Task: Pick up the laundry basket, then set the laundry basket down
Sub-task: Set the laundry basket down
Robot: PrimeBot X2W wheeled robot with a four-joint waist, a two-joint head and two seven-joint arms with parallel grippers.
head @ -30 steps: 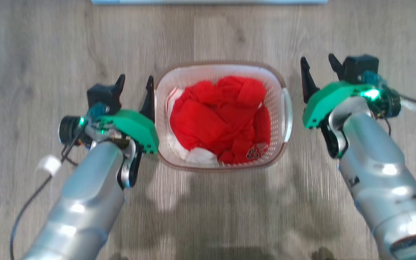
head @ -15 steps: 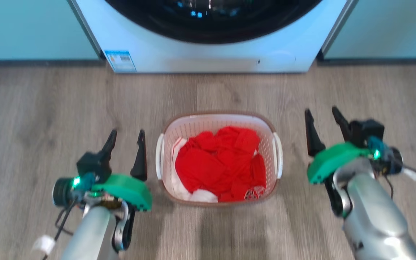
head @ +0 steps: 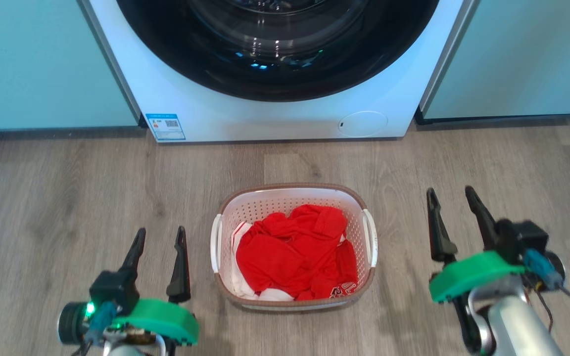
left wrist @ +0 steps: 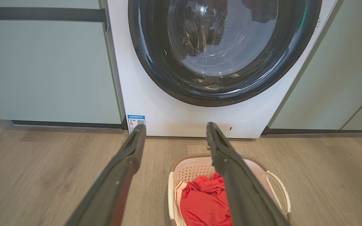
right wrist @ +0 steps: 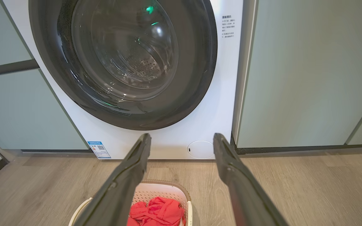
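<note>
White laundry basket (head: 290, 188) sits mid-frame; left gripper (head: 161, 232) and right gripper (head: 449, 193), both spread empty, have backed off its sides: placement looks done.

**No legible text: 3 marks, all too small**

Blue-and-white rectangular sticker (head: 165, 127) w/ QR code, lower-left front of white front-loading washing machine (head: 275, 123): print too small to read. Small block of dark print (right wrist: 228, 26), upper-right of machine front: approx. Chinese chars, illegible. White round printed emblem (head: 347, 289) on red cloth garment (head: 285, 257) in white perforated plastic laundry basket (head: 285, 203): can't make out.
</note>
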